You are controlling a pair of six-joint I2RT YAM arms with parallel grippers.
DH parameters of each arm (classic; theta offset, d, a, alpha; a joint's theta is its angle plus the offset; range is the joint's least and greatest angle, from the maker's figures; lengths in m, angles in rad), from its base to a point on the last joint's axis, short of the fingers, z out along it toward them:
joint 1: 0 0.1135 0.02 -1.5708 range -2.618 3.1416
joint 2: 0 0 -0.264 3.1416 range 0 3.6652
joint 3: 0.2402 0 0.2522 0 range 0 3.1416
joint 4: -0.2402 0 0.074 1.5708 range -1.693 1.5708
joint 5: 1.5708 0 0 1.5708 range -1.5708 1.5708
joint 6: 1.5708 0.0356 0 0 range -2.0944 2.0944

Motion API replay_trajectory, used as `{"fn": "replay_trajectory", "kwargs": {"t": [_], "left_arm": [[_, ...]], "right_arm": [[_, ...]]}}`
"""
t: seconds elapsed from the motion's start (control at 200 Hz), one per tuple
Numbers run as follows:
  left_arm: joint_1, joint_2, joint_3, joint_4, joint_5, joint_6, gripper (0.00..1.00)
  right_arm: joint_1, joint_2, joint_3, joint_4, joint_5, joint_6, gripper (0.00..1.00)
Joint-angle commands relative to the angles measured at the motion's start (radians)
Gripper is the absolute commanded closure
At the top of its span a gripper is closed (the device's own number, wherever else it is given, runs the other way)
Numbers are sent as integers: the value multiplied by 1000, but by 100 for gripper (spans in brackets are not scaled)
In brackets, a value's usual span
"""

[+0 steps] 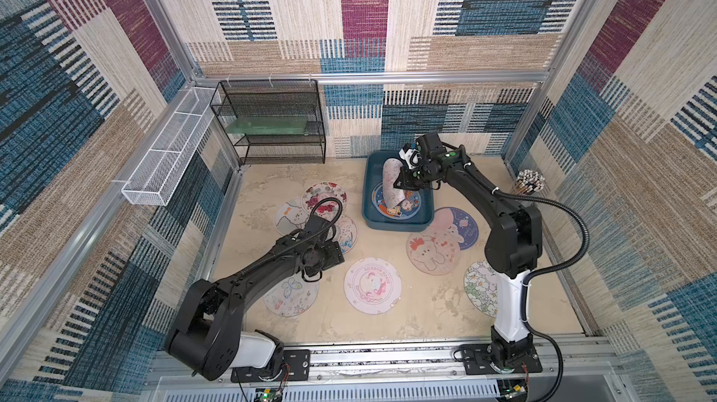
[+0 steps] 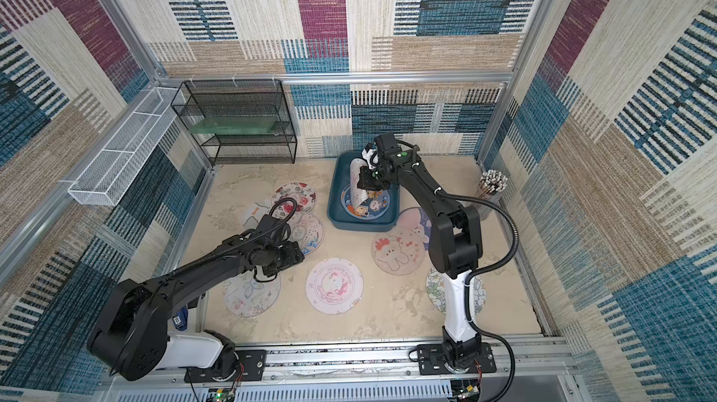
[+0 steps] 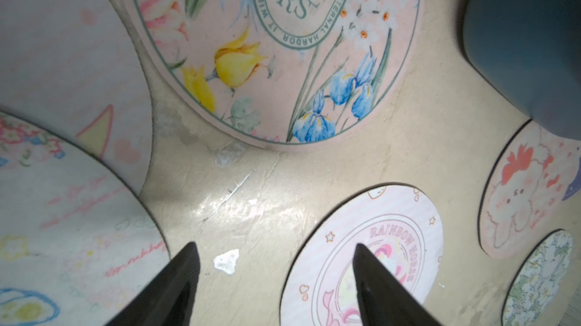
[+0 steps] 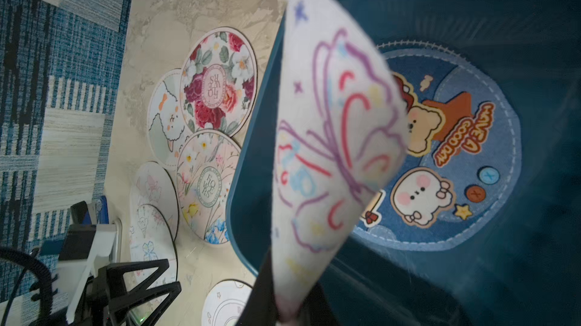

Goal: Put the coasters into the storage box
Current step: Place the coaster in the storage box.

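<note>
Over the box (image 1: 395, 225), the right fingers (image 4: 261, 296) pinch a white coaster (image 4: 330, 151) by its edge. It hangs bent and nearly upright, its lower end within the walls above a blue coaster (image 4: 456, 151) lying flat on the box floor; whether the two touch cannot be told. The left fingers (image 3: 179, 277) stand wide and empty, low over bare worktop (image 3: 251, 208) between a pale coaster (image 3: 63, 230) and the rainbow coaster (image 3: 377, 245). The other coasters lie on the worktop, some overlapping, so the task appears to be at an early stage. The step in hand is judged to be the deposit of a second coaster. The next move calls for lowering and tilting it flat before release, lest it lean against a wall.
</note>
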Motion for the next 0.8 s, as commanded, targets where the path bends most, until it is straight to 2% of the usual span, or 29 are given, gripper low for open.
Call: {"fn": "replay_trajectory", "kwargs": {"t": [0.0,0.265,0.556,0.601,0.796], "left_arm": [[2,-2,12,-19,0,-1,24],[2,-11,0,-18,-2,-1,23],[2,-2,-6,-10,5,4,23],[2,0,-4,-10,4,7,23],[2,-6,0,-19,0,13,23]], "right_arm": [[-4,39,36,26,-50,-10,86],[-50,83,-13,35,-80,-3,86],[-85,189,23,-44,53,-23,82],[-84,199,32,-54,78,-23,78],[-85,172,39,-60,169,-9,47]]}}
